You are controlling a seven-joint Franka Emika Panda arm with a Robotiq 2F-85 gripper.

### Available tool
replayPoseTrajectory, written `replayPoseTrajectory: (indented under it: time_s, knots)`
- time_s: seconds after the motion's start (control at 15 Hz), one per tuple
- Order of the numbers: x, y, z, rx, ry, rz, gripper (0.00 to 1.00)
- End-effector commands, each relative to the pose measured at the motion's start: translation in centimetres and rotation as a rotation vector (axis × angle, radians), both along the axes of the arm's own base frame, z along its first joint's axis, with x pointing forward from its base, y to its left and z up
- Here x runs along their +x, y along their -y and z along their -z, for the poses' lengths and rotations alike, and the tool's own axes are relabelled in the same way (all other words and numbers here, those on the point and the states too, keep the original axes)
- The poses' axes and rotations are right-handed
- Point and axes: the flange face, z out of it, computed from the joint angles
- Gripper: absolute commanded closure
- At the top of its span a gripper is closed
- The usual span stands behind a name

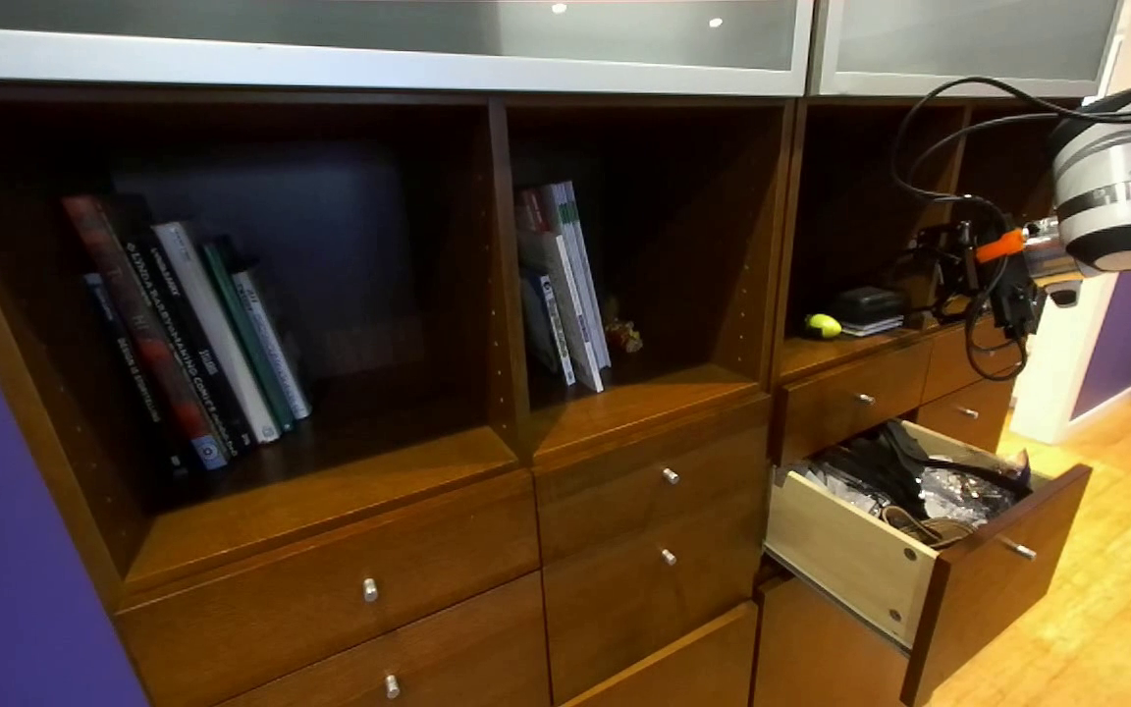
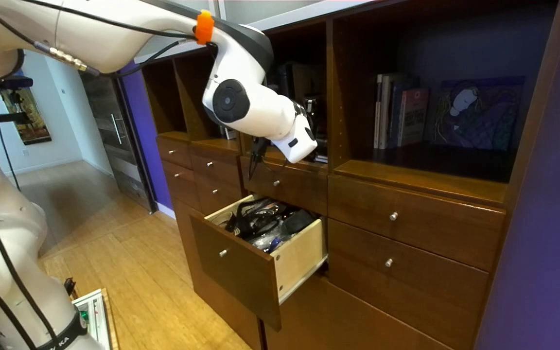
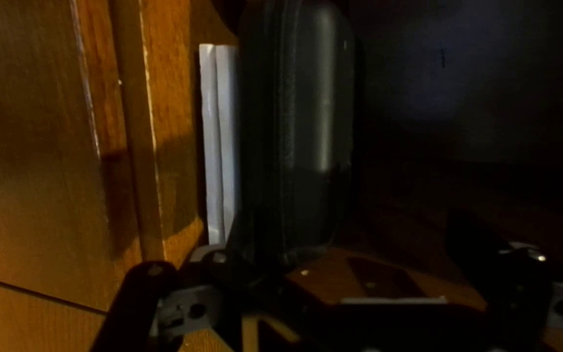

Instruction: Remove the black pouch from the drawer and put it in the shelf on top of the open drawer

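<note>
A black rounded pouch point(image 3: 311, 127) lies on top of white-edged books point(image 3: 219, 142) on the shelf point(image 1: 826, 355) above the open drawer point(image 1: 850, 535). The pouch also shows in an exterior view point(image 1: 870, 301). My gripper point(image 3: 352, 234) is open, its fingers apart. In the wrist view the left finger overlaps the near end of the pouch; whether it touches is too dark to tell. The right finger stands away from the pouch, over the dark shelf interior. In an exterior view the gripper point(image 1: 953, 265) is at the shelf opening. The drawer front also shows in an exterior view point(image 2: 236, 265).
The drawer holds dark straps point(image 1: 885, 466) and clear plastic bags point(image 1: 963, 496). A yellow-green object point(image 1: 822, 326) sits beside the pouch. A shelf divider point(image 2: 336, 97) borders the compartment. A closed drawer point(image 1: 855, 403) lies between shelf and open drawer. Loose cables point(image 1: 904, 147) hang around the wrist.
</note>
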Motion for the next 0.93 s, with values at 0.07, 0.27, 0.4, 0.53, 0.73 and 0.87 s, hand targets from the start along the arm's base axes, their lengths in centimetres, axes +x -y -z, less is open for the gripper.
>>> replayPoseTrajectory:
  time_s: [0.07,0.27,0.4,0.53,0.73,0.87]
  knots:
    - [-1.4,0.5,-0.8,-0.073,-0.104,-0.126,0.0]
    - [-2.1,1.9,-1.5,-0.161,-0.197,-0.217,0.0]
    - [-3.2,2.9,-2.7,-0.204,-0.253,-0.312,0.0]
    - [-4.7,4.0,-4.2,-0.253,-0.318,-0.414,0.0]
    - [-7.7,5.5,-6.7,-0.307,-0.403,-0.584,0.0]
    - [-9.2,6.6,-8.2,-0.354,-0.451,-0.684,0.0]
